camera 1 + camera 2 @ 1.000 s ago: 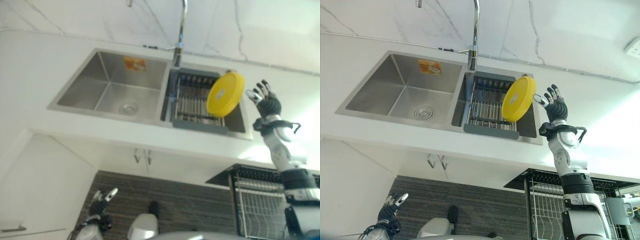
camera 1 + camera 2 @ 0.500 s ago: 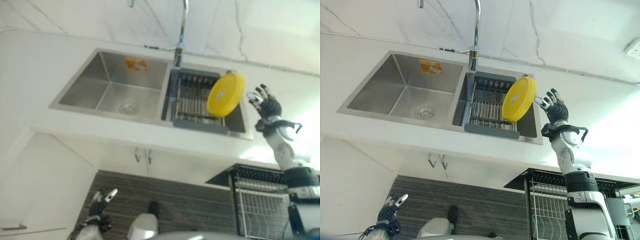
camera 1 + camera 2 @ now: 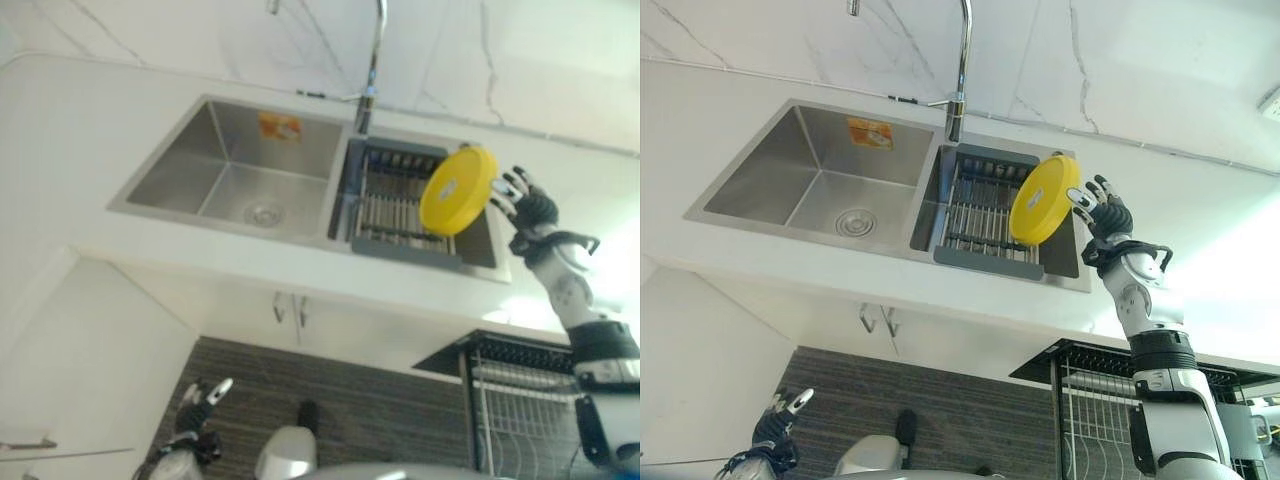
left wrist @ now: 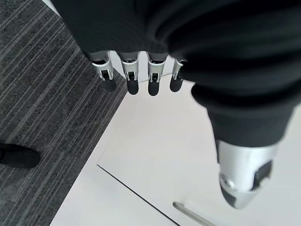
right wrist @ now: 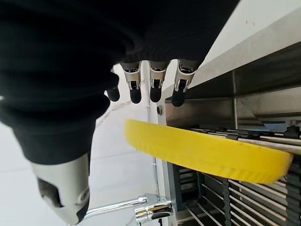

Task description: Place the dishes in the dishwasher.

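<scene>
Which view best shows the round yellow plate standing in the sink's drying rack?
The right eye view: the round yellow plate shows its whole face, tilted on the rack. The left eye view matches it; the right wrist view shows its rim edge-on.

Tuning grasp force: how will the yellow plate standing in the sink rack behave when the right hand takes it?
The yellow plate looks like rigid plastic with a thick rim, so probably stiff and light. It stands on edge, leaning in the rack, so a push may tip or roll it. Its smooth surface could slip between the fingers of the open right hand.
</scene>
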